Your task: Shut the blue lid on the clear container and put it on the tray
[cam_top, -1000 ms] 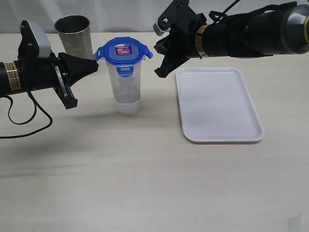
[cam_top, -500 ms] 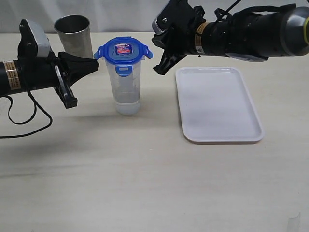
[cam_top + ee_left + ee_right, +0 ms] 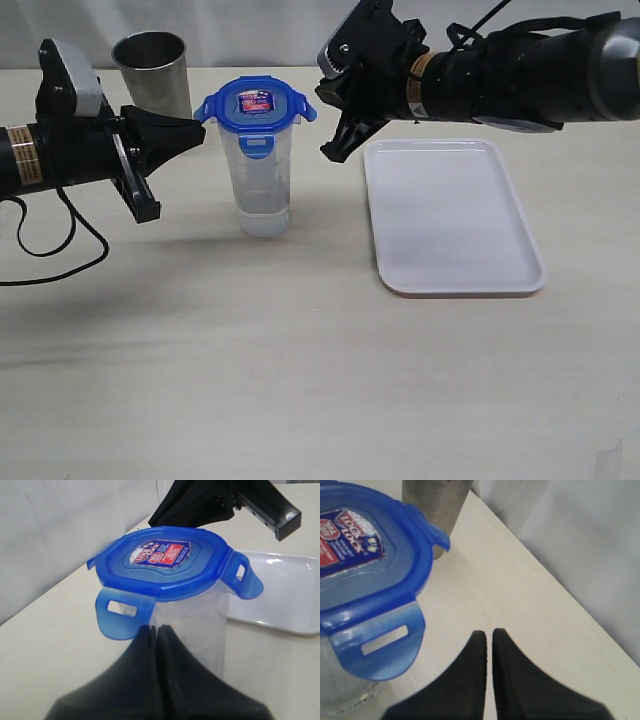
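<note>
On the table, the white tray lies off to the right, apart from the clear container. That one stands upright on the table with the blue lid sitting on its rim, side flaps flared out. Behind it on the left there's a steel cup. Both clenched shut: left end effector just beside a lid flap, right end effector near the other side.

The round bright-blue plastic lid looks smooth and faintly glossy, and the tall see-through plastic container is clear and smooth-walled. The flat white plastic tray has a soft sheen, while the grey metal cup has a dull, brushed finish. The pale tabletop looks matt with a faint streaky grain
</note>
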`<state>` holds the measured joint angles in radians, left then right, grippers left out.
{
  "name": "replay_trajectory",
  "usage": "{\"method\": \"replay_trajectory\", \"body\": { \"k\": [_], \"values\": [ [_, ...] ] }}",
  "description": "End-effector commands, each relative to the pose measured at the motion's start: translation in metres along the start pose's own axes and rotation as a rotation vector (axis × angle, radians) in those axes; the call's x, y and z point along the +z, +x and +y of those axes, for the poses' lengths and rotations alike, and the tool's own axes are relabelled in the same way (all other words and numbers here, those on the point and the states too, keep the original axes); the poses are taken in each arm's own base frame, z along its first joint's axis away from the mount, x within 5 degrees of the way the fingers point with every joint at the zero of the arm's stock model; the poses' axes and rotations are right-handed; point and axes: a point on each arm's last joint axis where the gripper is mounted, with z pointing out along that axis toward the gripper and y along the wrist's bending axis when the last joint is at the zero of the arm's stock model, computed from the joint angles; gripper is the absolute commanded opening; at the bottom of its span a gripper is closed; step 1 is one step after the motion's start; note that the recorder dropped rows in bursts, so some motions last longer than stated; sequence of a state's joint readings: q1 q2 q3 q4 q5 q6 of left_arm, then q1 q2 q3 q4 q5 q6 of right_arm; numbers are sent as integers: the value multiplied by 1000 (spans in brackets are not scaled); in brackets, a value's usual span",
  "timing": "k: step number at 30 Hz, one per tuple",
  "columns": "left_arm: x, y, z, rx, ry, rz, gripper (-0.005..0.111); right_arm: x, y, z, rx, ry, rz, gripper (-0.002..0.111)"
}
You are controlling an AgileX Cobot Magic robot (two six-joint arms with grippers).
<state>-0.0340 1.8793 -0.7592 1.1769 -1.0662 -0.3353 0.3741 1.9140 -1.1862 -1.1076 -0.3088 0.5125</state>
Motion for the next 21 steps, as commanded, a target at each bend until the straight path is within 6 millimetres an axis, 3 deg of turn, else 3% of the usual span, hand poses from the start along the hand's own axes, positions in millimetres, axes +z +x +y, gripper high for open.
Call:
{"method": "replay_trajectory", "body": {
  "k": [1,21],
  "values": [
    [1,-3,1,-10,-4,-21,0,-3,1,3,3,-12,0,4],
    [1,-4,0,-9,1,-35,0,-18,-8,11,22,-72,-56,4]
  ]
}}
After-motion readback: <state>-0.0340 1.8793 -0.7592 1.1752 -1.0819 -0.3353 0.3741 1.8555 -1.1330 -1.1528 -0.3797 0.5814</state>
